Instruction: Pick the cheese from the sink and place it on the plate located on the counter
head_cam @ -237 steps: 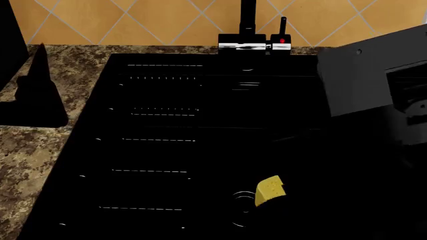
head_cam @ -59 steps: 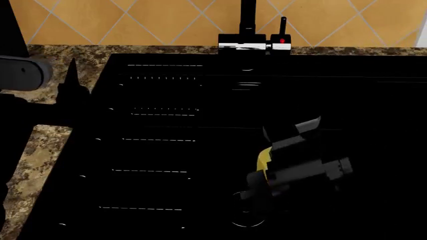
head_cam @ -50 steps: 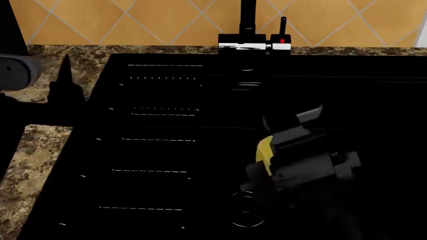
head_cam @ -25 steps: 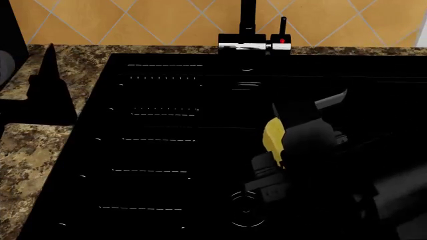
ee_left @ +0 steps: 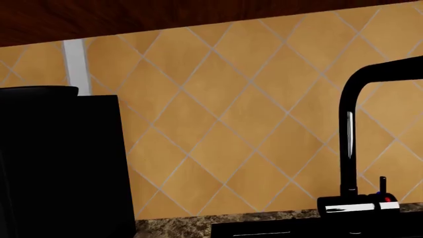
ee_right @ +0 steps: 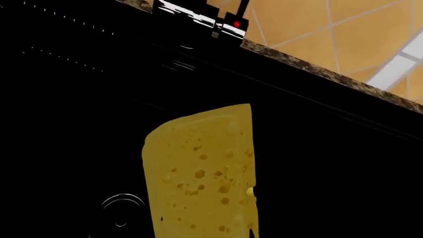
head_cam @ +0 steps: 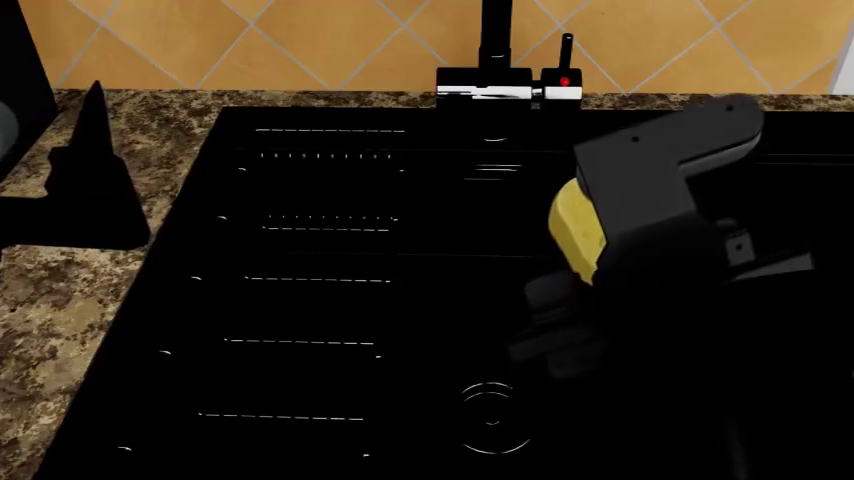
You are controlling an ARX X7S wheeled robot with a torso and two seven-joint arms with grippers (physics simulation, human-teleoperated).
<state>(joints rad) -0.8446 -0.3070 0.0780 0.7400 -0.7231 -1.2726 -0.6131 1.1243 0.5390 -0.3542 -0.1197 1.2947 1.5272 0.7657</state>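
While the right gripper (head_cam: 601, 245) clamps it, the cheese (head_cam: 575, 238) stands long-axis upright.

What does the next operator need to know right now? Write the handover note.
Right pincer: shut on the cheese, held up over the sink, clear of the basin floor.
Left pincer: in view at the left edge of the head view; its wrist camera looks at the tiled wall and the faucet.
Done: the cheese is grasped and lifted out of the basin.
Left: carry it to the plate on the counter and release it there. The plate shows in none of the current views, so find it before moving far.
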